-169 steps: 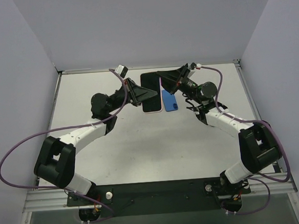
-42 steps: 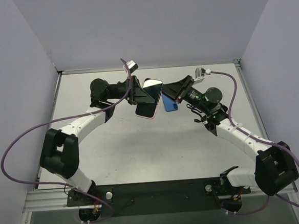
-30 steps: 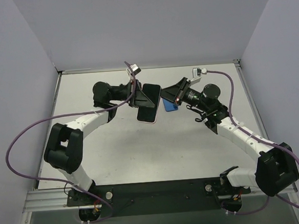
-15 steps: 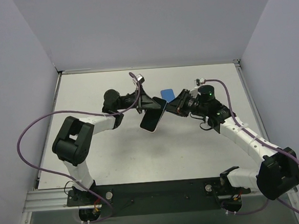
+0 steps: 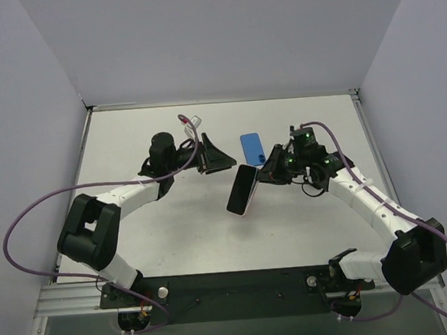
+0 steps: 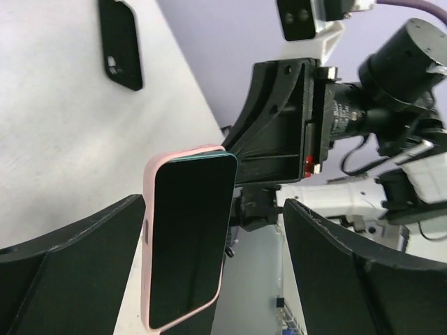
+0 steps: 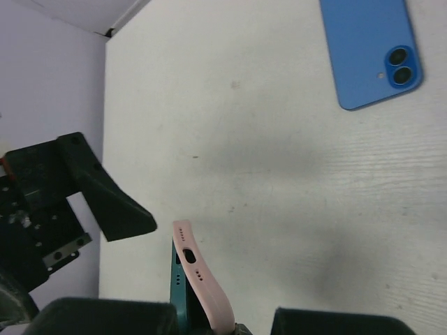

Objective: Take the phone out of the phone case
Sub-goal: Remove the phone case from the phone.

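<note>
A phone with a black screen [image 6: 188, 244] sits in a pink case [image 5: 242, 191] and is held tilted above the table. My right gripper [image 5: 261, 172] is shut on its upper end. In the right wrist view the pink case [image 7: 206, 283] bends away from the phone's teal edge [image 7: 174, 293] at the port end, between my right gripper [image 7: 223, 324] fingers. My left gripper [image 5: 224, 160] stands open to the left of the phone, not touching it. In the left wrist view its fingers [image 6: 77, 272] frame the phone with a wide gap only on the right side.
A blue phone [image 5: 252, 146] lies camera side up on the white table [image 5: 174, 232] behind the held phone, also in the right wrist view as the blue phone [image 7: 370, 52]. Purple walls [image 5: 20, 113] close in the table on three sides.
My left gripper has opened and let go of the cased phone. My right gripper has carried the phone nearer and to the right, away from the blue phone.
</note>
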